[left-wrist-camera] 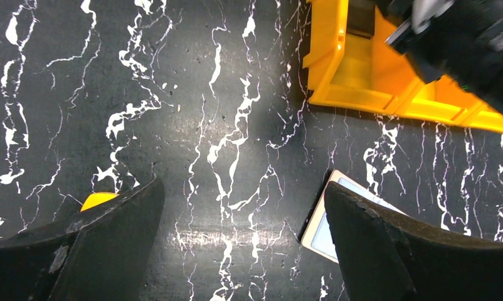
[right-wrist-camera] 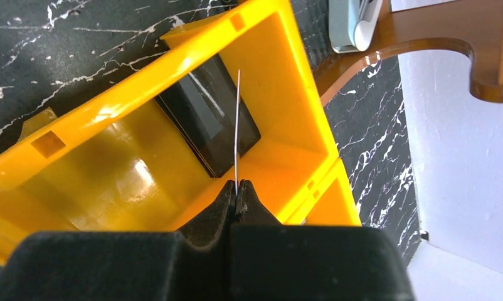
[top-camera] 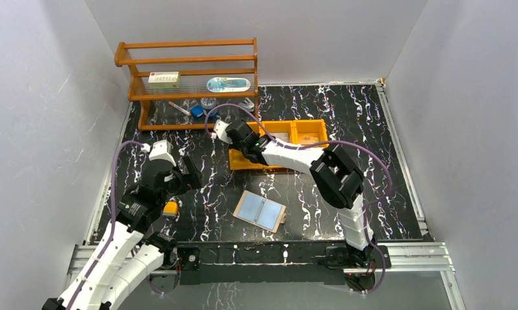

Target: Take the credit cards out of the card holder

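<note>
Two grippers work here. The left gripper (left-wrist-camera: 243, 194) hangs spread wide above the marbled table (left-wrist-camera: 174, 94) at the left, touching nothing. One card holder (top-camera: 261, 210) lies opened flat at the front middle, its two bluish sleeves (top-camera: 250, 207) facing up. Farther back and right, the right gripper (right-wrist-camera: 238, 186) pinches one thin card (right-wrist-camera: 238, 119), seen edge-on, over the leftmost of the orange tray's (right-wrist-camera: 142, 84) three compartments, where one black card (right-wrist-camera: 199, 125) lies flat.
</note>
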Action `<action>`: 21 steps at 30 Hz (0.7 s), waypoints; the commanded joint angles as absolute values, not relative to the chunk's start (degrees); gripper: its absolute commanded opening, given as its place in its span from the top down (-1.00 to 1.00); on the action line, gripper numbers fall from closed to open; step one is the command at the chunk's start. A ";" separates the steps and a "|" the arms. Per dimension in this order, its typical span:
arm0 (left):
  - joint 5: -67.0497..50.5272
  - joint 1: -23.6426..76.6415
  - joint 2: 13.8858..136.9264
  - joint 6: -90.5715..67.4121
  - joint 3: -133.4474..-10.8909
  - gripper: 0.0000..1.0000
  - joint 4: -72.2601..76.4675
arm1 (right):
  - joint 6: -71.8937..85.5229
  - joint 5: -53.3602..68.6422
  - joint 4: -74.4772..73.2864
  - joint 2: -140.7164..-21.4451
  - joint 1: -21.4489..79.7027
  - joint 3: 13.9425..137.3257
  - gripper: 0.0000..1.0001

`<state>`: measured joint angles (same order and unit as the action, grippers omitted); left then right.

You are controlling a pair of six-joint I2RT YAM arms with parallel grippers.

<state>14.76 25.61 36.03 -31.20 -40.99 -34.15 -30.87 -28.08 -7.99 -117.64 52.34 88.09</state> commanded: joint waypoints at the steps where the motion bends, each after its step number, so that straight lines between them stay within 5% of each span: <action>1: 18.34 25.42 32.33 -32.14 -41.13 -0.97 -35.27 | -37.11 -31.65 -3.92 -119.69 52.51 91.49 0.97; 21: 18.13 25.40 31.07 -32.13 -40.99 -0.97 -35.07 | -44.94 -30.78 2.44 -127.02 52.18 92.55 0.82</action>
<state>17.19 25.61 31.29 -32.18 -40.97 -34.87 -43.64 -30.28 -1.13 -125.64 52.56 90.32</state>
